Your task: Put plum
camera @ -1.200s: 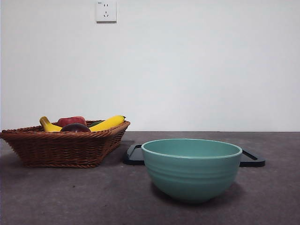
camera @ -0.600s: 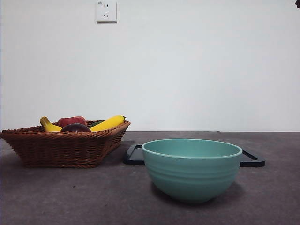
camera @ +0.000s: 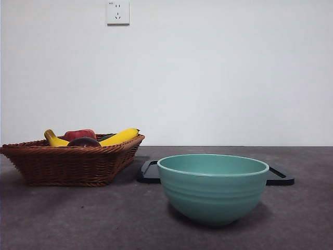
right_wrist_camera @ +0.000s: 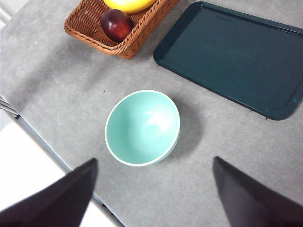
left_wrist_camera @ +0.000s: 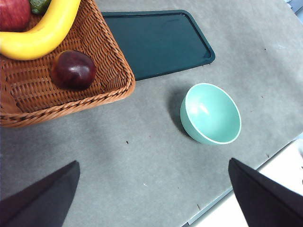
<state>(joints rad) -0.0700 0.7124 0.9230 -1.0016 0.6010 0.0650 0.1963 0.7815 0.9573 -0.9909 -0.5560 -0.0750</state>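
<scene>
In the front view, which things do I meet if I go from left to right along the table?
Basket with the plum in it → dark tray → teal bowl, which hides the tray's middle.

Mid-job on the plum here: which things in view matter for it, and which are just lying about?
For the job:
- plum, lying in the wicker basket
- left gripper, open, high above the table
- right gripper, open, also high above the table

Just lying about:
- banana
- red apple
- dark tray, nothing on it
- the destination is not named; the bowl is empty
</scene>
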